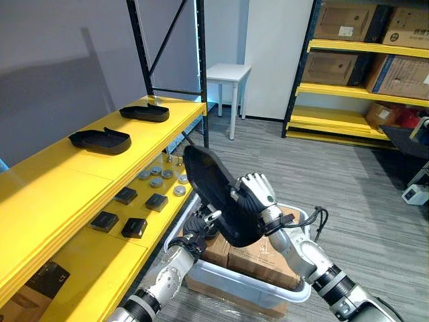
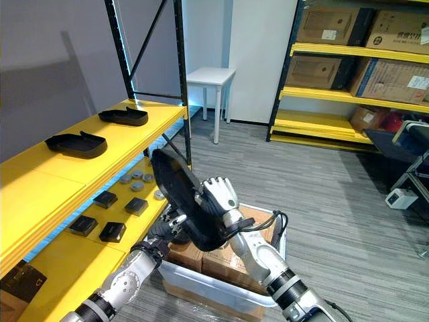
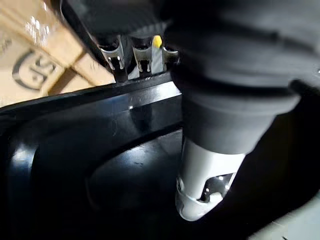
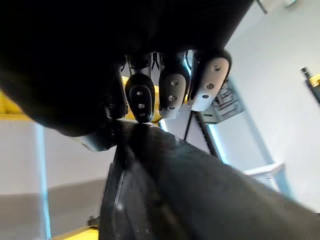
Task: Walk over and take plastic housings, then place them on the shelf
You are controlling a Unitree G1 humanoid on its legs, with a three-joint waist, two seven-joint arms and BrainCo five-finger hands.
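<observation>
A black plastic housing is held on edge between both hands above a white bin. My right hand grips its right rim, fingers curled over the edge of the housing. My left hand holds it from below, with the thumb pressed on the housing's glossy inner face and the fingers behind the rim. Two more black housings lie on the top board of the yellow shelf to my left.
Cardboard boxes fill the white bin. Small black blocks and grey discs lie on the lower yellow board. A black upright stands at the shelf's end. A white side table and racks of cartons stand further back.
</observation>
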